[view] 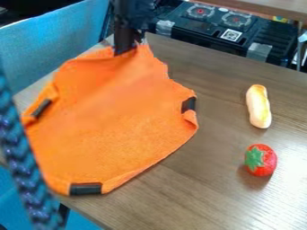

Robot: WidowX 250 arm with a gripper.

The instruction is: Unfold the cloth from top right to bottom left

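The black gripper hangs at the upper left-centre, shut on the top edge of the orange cloth. That edge is drawn up into a peak at the fingers, with creases running down from it. Below, the cloth lies broadly spread over the table's left half. Black patches show at its left side, right side and bottom corner, and the fabric is curled near the left and right ones.
On the wooden table, a bread-like toy and a red strawberry stand at the right. Behind is a black stove-like case. A blue chair borders the upper left, and a blurred braided cable crosses the left foreground.
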